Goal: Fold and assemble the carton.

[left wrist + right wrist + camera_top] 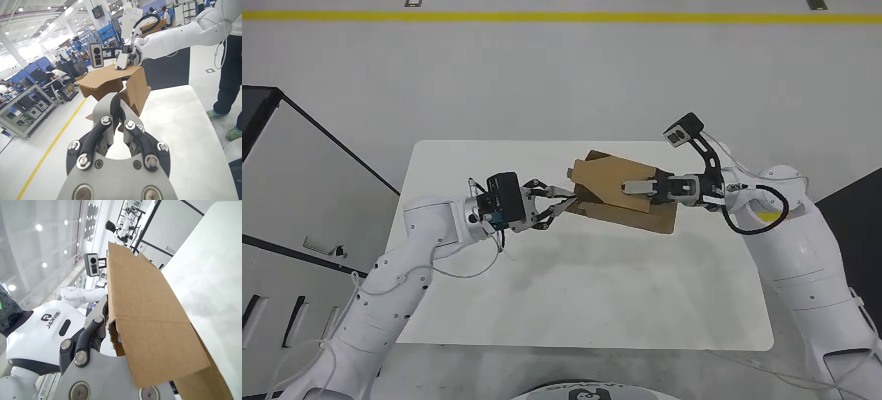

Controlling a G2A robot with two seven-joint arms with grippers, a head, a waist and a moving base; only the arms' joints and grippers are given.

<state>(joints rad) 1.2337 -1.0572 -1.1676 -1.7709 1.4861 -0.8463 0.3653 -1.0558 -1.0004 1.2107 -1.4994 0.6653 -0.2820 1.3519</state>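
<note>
Carton point(607, 172) is held half-open at one o'clock above the table point(642, 300). Right gripper point(628, 187) clamps its top panel from three o'clock; left gripper point(560, 207), closed narrow, pinches its nine-o'clock flap.

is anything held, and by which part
The right end effector grips the brown cardboard carton by its top panel; whether the left end effector holds cannot be told.

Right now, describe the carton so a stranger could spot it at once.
Start at the white table under both arms. Above its far side, between the left gripper and the right gripper, is the carton. It is the only brown cardboard there, half opened with flaps sticking out, gripped from both sides.
</note>
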